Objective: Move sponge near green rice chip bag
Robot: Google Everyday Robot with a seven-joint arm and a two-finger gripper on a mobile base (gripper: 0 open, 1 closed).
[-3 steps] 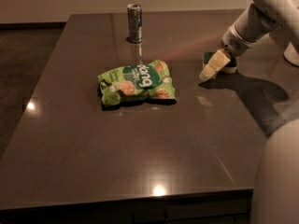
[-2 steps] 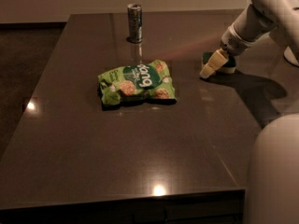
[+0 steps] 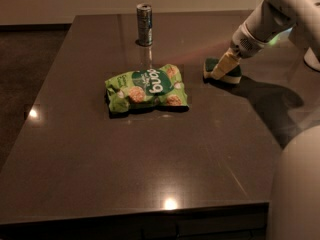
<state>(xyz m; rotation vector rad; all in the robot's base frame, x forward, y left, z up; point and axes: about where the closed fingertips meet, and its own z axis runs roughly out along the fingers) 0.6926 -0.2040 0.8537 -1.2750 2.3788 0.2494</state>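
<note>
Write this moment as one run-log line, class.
gripper: down at sponge | sponge: on table, apart from green rice chip bag, camera-right of it | can: upright behind bag | task: not yet done

Jaws on sponge [image 3: 233, 76], right of bag [image 3: 146, 89]

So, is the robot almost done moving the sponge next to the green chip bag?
Not yet. Done: the gripper is down at the sponge, which lies on the table right of the green rice chip bag. In hand: getting hold of it; whether it is gripped does not show. Left: bringing the sponge across the bare gap to the bag.
</note>
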